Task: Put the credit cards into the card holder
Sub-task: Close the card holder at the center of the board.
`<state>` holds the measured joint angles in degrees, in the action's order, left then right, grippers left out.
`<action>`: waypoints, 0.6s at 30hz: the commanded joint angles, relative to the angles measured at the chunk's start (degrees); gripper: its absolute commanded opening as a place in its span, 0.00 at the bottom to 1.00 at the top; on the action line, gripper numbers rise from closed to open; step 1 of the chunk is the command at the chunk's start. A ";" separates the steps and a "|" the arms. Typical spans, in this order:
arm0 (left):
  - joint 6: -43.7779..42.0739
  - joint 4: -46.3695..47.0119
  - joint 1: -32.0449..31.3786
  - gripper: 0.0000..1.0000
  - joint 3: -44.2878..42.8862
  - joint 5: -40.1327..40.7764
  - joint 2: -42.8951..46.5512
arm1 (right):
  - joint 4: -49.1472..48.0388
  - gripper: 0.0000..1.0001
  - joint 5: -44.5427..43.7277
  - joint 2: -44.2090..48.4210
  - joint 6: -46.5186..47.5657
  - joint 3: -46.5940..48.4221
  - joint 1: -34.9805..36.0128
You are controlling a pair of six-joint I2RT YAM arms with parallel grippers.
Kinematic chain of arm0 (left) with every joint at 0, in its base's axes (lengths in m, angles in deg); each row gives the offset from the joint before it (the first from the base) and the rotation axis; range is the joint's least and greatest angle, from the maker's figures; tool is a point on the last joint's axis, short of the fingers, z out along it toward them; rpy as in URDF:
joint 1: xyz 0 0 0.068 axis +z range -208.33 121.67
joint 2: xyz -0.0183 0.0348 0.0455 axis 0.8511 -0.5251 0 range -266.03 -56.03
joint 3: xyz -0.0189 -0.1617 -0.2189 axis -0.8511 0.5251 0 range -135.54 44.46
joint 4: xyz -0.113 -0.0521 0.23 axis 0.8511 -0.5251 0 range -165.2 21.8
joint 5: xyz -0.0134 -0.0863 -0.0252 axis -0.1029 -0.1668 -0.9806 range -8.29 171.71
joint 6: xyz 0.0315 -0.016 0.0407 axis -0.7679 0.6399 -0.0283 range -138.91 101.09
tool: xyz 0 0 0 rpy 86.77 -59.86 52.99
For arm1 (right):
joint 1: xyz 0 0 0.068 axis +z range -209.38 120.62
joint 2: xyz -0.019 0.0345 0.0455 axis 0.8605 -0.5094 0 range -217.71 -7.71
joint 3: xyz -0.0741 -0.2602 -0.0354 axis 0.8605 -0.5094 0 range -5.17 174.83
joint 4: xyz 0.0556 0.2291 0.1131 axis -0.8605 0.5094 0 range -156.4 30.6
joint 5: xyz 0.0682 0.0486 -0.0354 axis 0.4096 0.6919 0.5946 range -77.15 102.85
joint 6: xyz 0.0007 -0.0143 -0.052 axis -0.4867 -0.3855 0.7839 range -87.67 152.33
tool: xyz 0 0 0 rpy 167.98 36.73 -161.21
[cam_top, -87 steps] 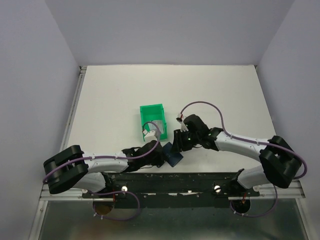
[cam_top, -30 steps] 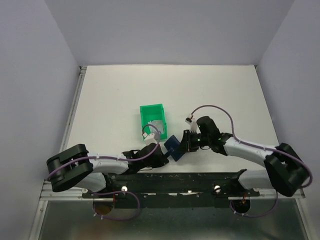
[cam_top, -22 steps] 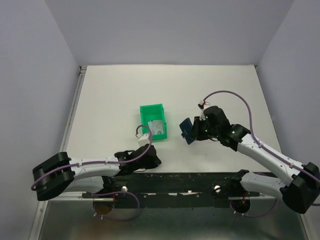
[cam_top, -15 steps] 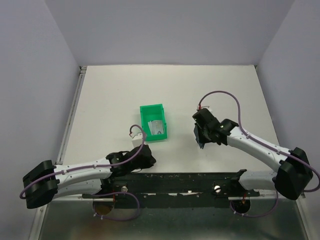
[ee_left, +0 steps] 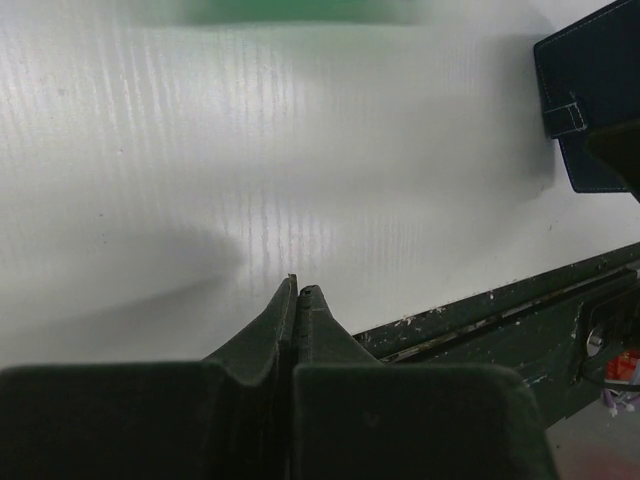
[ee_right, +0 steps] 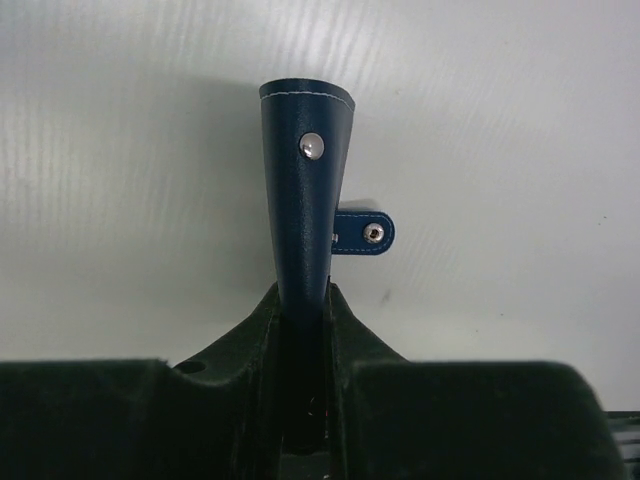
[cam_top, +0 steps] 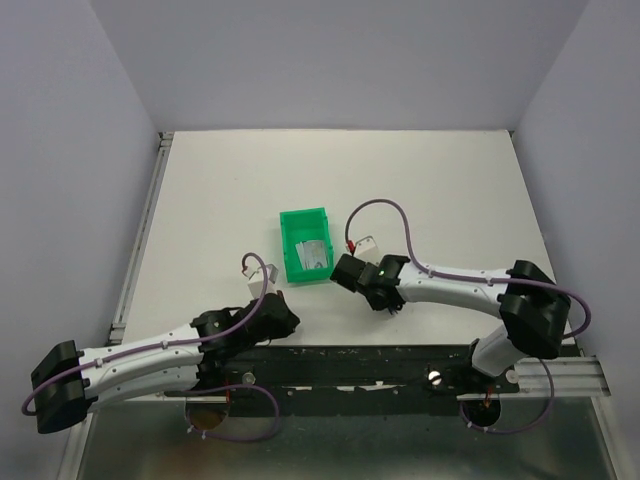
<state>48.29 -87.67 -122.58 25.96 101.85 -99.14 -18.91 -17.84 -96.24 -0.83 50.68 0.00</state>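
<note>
Inside green bin: credit cards; card holder clamped in right jaws.

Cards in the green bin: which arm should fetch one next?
Left, probably. The left gripper is shut and empty, free to reach the cards in the green bin; the right gripper is clamped on the card holder.

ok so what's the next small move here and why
Probably open the left hand and bring it toward the green bin, where a pale card lies. The left hand is shut and empty, while the right hand pinches the card holder by one edge, its snap tab undone, so fetching a card looks like the missing step.
</note>
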 commanded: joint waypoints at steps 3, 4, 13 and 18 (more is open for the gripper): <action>0.56 -2.86 -0.09 0.03 0.75 2.36 0.84 | -0.98 0.34 -0.86 -3.84 -3.48 3.12 6.62; 0.65 -2.77 -0.09 0.03 0.75 2.36 0.49 | -1.77 0.39 0.28 -3.75 -3.48 3.38 7.59; 1.27 -2.25 -0.18 0.03 0.66 2.18 -1.27 | -13.46 0.55 13.73 6.25 -1.20 -0.48 9.44; -0.22 0.21 -0.18 0.03 -0.21 1.92 -3.37 | -11.99 0.57 8.82 15.21 -2.16 -3.03 7.52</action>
<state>48.90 -89.07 -122.58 26.57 102.44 -100.78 -29.84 -7.31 -87.14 -2.23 49.90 9.16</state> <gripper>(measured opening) 0.029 0.558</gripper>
